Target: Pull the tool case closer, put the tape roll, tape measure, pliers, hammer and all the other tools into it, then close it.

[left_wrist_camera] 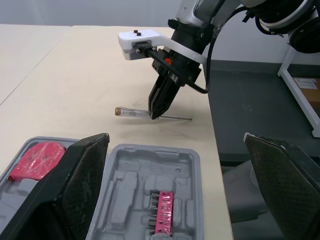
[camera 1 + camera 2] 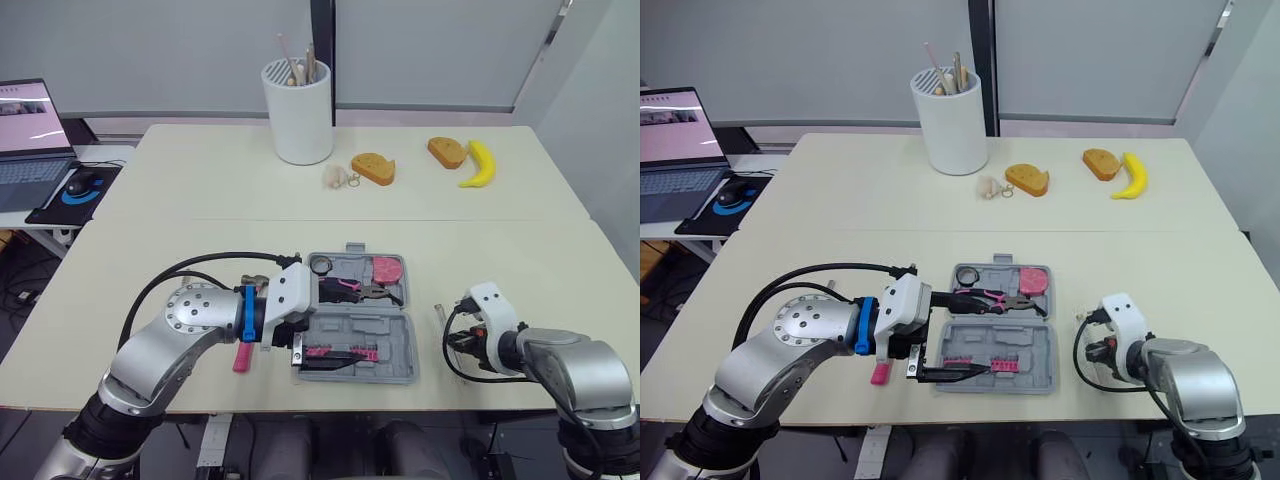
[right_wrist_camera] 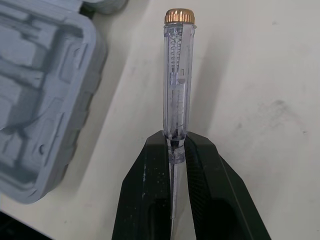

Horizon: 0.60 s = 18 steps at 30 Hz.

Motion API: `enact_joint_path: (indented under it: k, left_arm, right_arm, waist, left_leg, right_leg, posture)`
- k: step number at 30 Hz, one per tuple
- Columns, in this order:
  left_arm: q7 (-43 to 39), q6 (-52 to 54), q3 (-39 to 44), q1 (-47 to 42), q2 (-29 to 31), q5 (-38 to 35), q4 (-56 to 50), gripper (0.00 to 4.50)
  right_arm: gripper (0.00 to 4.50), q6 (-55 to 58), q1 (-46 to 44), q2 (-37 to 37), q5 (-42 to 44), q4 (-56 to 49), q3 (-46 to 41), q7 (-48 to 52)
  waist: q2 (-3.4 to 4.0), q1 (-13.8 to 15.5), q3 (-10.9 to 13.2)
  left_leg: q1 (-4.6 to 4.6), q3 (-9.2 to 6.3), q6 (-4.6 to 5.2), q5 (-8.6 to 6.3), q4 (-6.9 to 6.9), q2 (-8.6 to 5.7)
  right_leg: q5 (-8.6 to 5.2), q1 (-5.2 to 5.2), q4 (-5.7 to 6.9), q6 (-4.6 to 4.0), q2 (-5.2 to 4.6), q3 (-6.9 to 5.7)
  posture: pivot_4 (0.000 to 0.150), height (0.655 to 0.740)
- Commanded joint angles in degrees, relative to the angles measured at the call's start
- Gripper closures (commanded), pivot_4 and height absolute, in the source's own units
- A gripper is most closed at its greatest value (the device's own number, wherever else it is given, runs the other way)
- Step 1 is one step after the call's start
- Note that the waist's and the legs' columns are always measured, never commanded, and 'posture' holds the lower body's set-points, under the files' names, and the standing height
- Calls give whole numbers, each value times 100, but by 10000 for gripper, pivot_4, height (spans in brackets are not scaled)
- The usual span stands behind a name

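Firmly pinched — the right gripper (image 3: 176,145) is clamped on a clear tester screwdriver (image 3: 178,75) held just above the table (image 3: 260,75).
Its brass cap points away past the fingertips, with the open tool case (image 2: 408,345) just beside them — the left gripper (image 1: 175,142), fingers spread wide, hangs over that case.

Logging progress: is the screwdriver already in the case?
No, the screwdriver is outside the case, beside it, pinched by the right gripper.

head pair down over table (image 2: 200,200); wrist cameras near case (image 1: 155,149)
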Motion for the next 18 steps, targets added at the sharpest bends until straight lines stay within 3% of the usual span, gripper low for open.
enact_joint_path:
  k: [1,11,13,18]
  left_arm:
    - [-12,-58,-15,-15,-4,7,-55,0]
    - [19,-106,30,176,12,64,-118,0]
    - [25,-110,35,176,6,71,-110,0]
    - [27,-154,45,160,-14,86,-78,0]
  right_arm:
    - [42955,-336,-24,227,-94,136,8,-608]
    - [42955,-1051,-4,237,37,465,108,-1230]
    - [35626,-1057,3,257,108,456,92,-1246]
    - [25092,-1122,-16,158,255,329,98,-1262]
  waist:
    - [0,-6,0]
    - [-1,-20,-1]
    - [-1,-19,-1]
    - [-1,-32,0]
  left_leg:
    - [1,1,0,0,1,0]
    - [4,2,0,0,1,0]
    - [4,3,1,0,2,0]
    - [3,2,1,0,-2,2]
  right_leg:
    - [0,1,0,0,0,0]
    - [2,3,0,4,3,-2]
    - [2,3,0,4,3,-2]
    - [2,-1,1,3,4,-2]
  posture:
    - [1500,7400]
    - [1500,7400]
    - [1500,7400]
    - [1500,7400]
